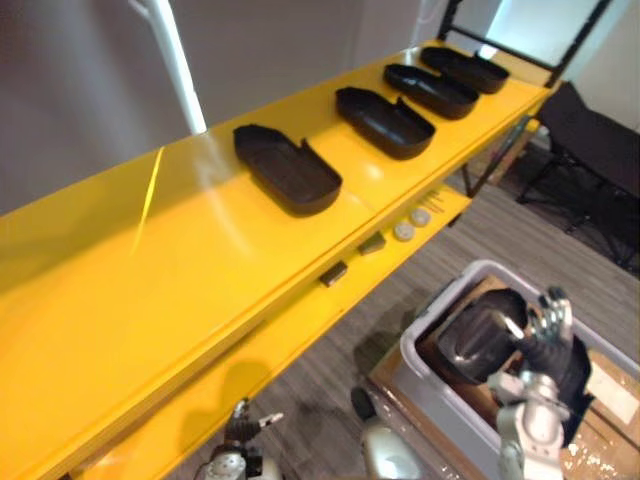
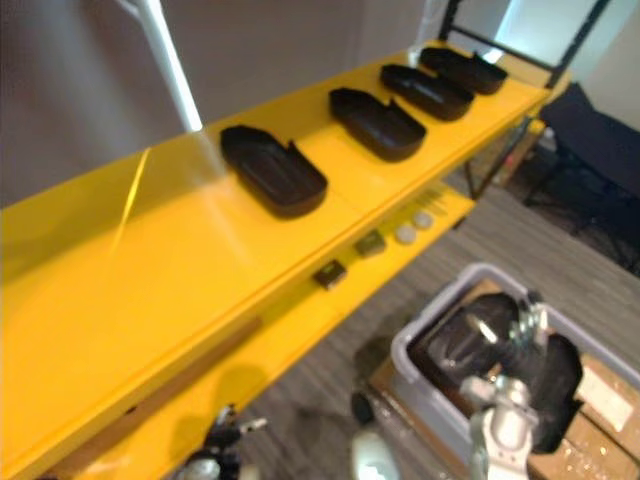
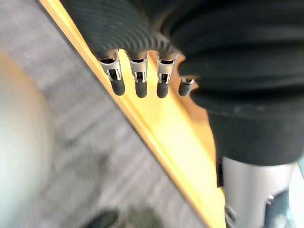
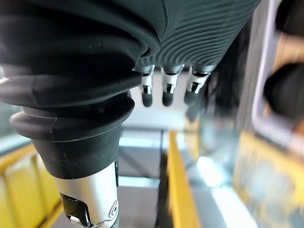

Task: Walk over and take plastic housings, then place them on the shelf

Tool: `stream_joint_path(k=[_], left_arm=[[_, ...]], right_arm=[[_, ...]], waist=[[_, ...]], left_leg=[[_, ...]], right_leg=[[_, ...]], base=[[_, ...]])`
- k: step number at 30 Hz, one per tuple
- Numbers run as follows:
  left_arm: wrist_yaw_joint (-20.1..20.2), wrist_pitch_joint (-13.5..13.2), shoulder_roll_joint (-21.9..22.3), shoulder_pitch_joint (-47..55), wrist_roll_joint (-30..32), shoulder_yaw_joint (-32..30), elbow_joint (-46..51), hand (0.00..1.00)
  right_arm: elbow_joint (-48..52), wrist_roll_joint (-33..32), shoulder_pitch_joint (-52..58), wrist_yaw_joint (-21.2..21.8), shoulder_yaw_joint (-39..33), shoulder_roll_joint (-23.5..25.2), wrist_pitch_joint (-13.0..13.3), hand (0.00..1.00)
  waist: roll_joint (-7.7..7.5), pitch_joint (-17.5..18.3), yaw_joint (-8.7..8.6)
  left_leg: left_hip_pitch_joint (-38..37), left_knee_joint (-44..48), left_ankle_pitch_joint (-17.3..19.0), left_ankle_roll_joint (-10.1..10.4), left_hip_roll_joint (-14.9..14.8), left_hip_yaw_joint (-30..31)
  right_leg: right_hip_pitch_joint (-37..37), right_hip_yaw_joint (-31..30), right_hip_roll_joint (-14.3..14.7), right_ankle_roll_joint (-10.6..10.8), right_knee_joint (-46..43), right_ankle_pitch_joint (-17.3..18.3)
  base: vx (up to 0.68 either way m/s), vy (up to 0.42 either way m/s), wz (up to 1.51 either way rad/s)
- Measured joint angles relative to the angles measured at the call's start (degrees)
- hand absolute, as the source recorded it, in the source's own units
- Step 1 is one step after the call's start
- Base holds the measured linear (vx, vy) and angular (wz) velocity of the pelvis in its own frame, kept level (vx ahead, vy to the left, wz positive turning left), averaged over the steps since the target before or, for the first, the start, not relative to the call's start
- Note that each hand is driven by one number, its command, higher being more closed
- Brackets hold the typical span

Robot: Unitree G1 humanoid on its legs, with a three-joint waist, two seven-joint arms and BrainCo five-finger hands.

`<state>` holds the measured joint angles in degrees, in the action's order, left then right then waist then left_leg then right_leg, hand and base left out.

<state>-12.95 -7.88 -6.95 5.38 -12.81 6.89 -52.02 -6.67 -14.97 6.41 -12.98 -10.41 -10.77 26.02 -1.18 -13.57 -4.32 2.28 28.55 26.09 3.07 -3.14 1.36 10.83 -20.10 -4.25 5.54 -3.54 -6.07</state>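
Flooring, grey and wood-planked, lies under the left hand (image 1: 240, 428), which hangs low beside the shelf's yellow lower ledge (image 1: 300, 325). Its fingers (image 3: 141, 83) are straight and hold nothing.

The right hand (image 1: 547, 325) is clearly the nearer one to the work. It hovers over the grey plastic bin (image 1: 420, 370) on the robot's right, its fingers extended and loose, with no grip on anything. Directly below and just to the left of it sits a black housing (image 1: 470, 345), glossy, rounded and shell-like. Its long axis seems to run from the bin's near corner away toward the hand. I cannot tell whether the fingertips touch it. A downward reach from this arm looks like the natural next step.

Farther off on the lower ledge are two small dark blocks (image 1: 333, 273) and two pale discs (image 1: 411, 224). Above them is the shelf top (image 1: 150, 270), a smooth, shiny yellow surface. Four housings rest on it in a spaced row, well apart from the hands: the nearest (image 1: 287, 168), then two more (image 1: 384, 121) (image 1: 430, 90) and the farthest (image 1: 465, 68). They are matte-black, shallow, open trays with rounded ends, each angled across the shelf and parallel to the others.
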Motion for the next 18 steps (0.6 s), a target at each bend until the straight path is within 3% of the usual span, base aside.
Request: stream_joint_path(k=[3,4,6,9,10,12,13,14,16,18], left_arm=[[0.00,-1.47,-0.09,0.50,0.08,-2.41,-0.73,0.00],[-0.07,-2.54,-0.63,0.46,1.09,-3.04,-0.56,0.00],[-0.26,-3.81,-1.41,-0.03,5.34,-3.39,0.24,0.00],[0.67,-4.26,-2.33,-0.78,7.10,-3.44,3.60,0.00],[2.02,-4.09,-2.78,-0.93,6.98,-3.77,5.13,0.00],[2.77,-3.27,-2.74,-0.77,7.16,-4.75,6.28,0.00],[2.95,-2.52,-2.22,-0.73,7.14,-5.89,6.33,0.00],[2.98,-2.09,-1.51,-0.47,7.03,-6.38,6.35,0.00],[2.35,-1.38,-1.38,0.25,6.49,-7.04,5.83,0.00],[2.06,-0.79,-1.16,1.40,6.29,-8.06,5.77,0.00]], right_arm=[[-0.13,-0.01,-4.99,-1.06,0.91,-1.75,-0.18,0.00],[-0.69,-0.05,-6.99,-1.51,1.08,-2.27,-1.19,0.00],[-0.50,-0.55,-8.09,-2.59,1.07,-2.94,-1.53,0.00],[0.85,-3.01,-5.31,-3.39,0.85,-1.97,-1.54,0.00],[4.70,-4.70,-1.38,-2.53,0.84,-0.19,-1.49,0.00],[9.17,-4.78,2.48,-1.13,0.87,1.48,-1.49,0.00],[11.96,-4.74,4.32,0.27,1.11,2.02,-1.50,0.00],[12.88,-4.80,5.14,0.83,1.46,2.28,-1.48,0.00],[14.98,-4.99,6.88,2.25,2.22,2.64,-1.42,0.00],[14.85,-4.88,5.56,3.01,3.95,2.67,-1.34,0.00]], waist=[[1.41,-1.25,0.82],[1.57,-1.50,1.18],[1.74,-3.10,1.46],[2.00,-5.36,1.68],[1.51,-5.65,1.83],[0.67,-6.76,1.90],[0.36,-7.57,1.98],[0.98,-7.84,2.20],[-0.34,-7.98,2.04],[-0.27,-8.01,2.67]], left_leg=[[1.30,0.12,-0.11,0.21,0.24,2.39],[1.84,1.12,-0.03,0.33,0.07,3.50],[1.66,5.04,1.31,1.29,-0.93,4.56],[1.84,11.33,4.41,0.94,-2.95,3.75],[1.67,13.65,6.64,-0.30,-3.44,0.71],[0.69,15.52,7.48,-1.49,-3.09,-3.16],[-0.36,14.56,7.10,-2.75,-3.45,-6.34],[-0.36,13.58,6.51,-4.07,-4.12,-8.78],[-0.38,11.46,4.06,-6.31,-4.27,-15.05],[-0.35,8.83,1.60,-7.65,-5.12,-19.36]], right_leg=[[0.09,2.42,-0.30,1.07,-0.32,0.31],[0.76,3.20,0.01,2.66,-2.67,1.29],[1.30,4.16,1.46,3.71,-8.32,3.21],[2.60,3.60,4.37,3.19,-15.24,3.66],[3.18,2.85,4.95,3.01,-16.22,3.53],[3.19,5.89,4.04,0.60,-15.84,1.65],[2.94,9.31,3.35,-2.34,-11.84,-4.31],[3.18,11.09,3.07,-3.19,-11.64,-5.09],[5.09,20.70,0.03,-2.61,-26.63,3.60],[3.74,25.71,-3.08,-4.90,-35.09,9.07]], base=[[0.08,-0.031,0.46],[0.12,-0.059,0.50],[0.08,-0.047,0.30],[-0.07,0.070,-0.22],[-0.13,0.122,-0.77],[-0.18,0.120,-1.17],[-0.30,0.133,-1.40],[-0.31,0.145,-1.49],[-0.33,0.183,-1.31],[-0.32,0.163,-1.22]])
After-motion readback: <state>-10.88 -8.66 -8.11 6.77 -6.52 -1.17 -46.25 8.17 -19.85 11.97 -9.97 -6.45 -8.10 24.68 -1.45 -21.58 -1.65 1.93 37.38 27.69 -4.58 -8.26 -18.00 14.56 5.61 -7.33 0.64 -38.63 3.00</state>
